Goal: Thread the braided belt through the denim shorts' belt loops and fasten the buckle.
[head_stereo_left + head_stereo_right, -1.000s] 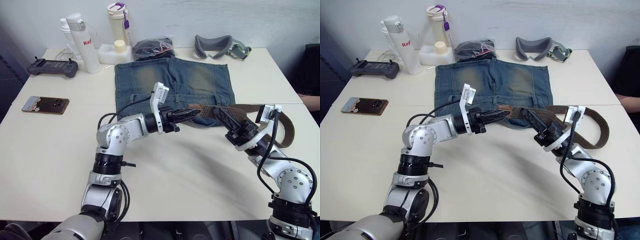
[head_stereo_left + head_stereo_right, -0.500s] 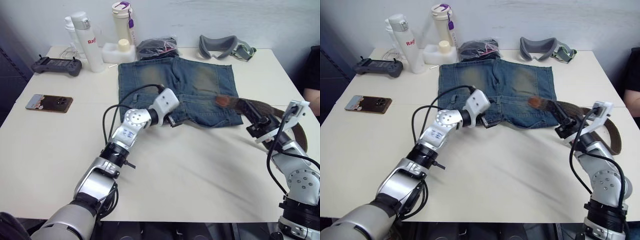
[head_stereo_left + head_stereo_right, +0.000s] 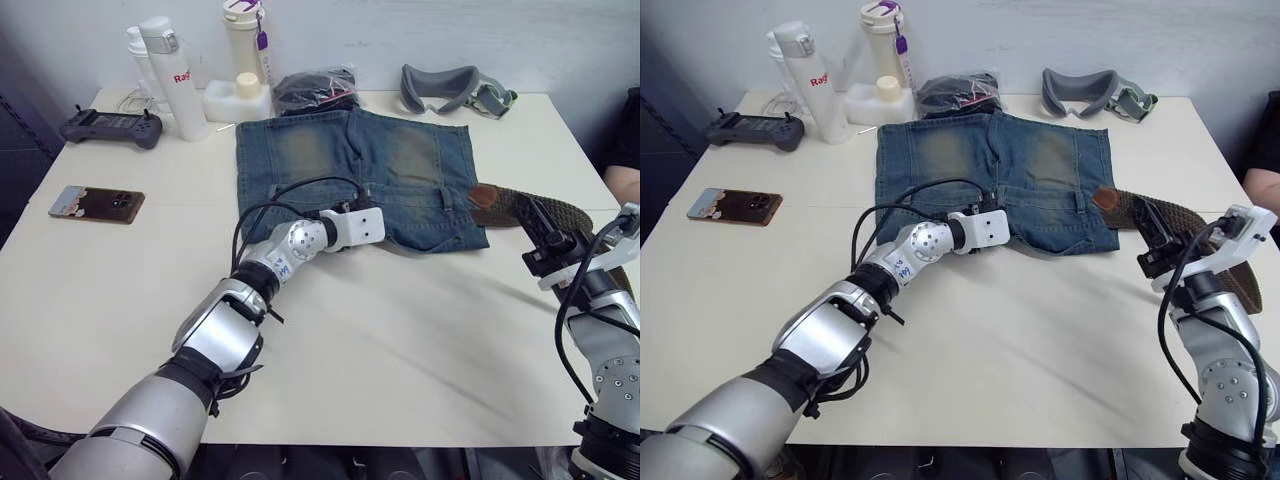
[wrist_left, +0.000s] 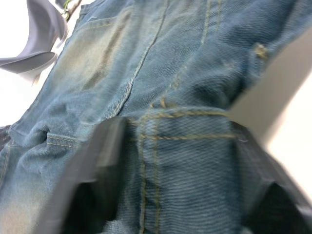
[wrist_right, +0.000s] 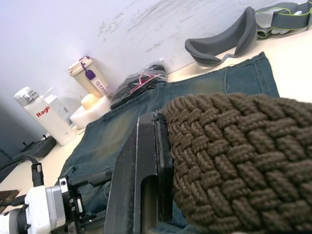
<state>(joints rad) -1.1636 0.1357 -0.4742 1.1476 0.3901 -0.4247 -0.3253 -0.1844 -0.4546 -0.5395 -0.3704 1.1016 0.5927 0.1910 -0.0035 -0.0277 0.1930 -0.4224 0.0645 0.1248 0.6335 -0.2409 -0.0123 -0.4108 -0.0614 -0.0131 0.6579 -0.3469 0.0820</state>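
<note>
The denim shorts (image 3: pixel 355 165) lie flat on the table, waistband toward me. My left gripper (image 3: pixel 366 214) rests on the middle of the waistband. In the left wrist view its open fingers (image 4: pixel 100 161) straddle a stitched strip of denim. A belt loop (image 3: pixel 446 199) shows further right on the waistband. My right gripper (image 3: pixel 541 226) hovers just right of the shorts, shut on the braided belt (image 5: pixel 229 146). The belt's tan tip (image 3: pixel 485 196) points at the shorts' right edge. The strap trails off to the right. The buckle is out of view.
A phone (image 3: pixel 97 203) and a black controller (image 3: pixel 110 127) lie at the left. Bottles (image 3: pixel 175 75) and a white container (image 3: pixel 237 100) stand at the back, beside a black bundle (image 3: pixel 315 88) and grey goggles (image 3: pixel 455 88). A person's arm (image 3: pixel 625 182) shows at the right edge.
My right gripper has drawn the belt to the right, so its tip moved from the shorts' middle to their right edge. My left gripper has swung down onto the waistband.
</note>
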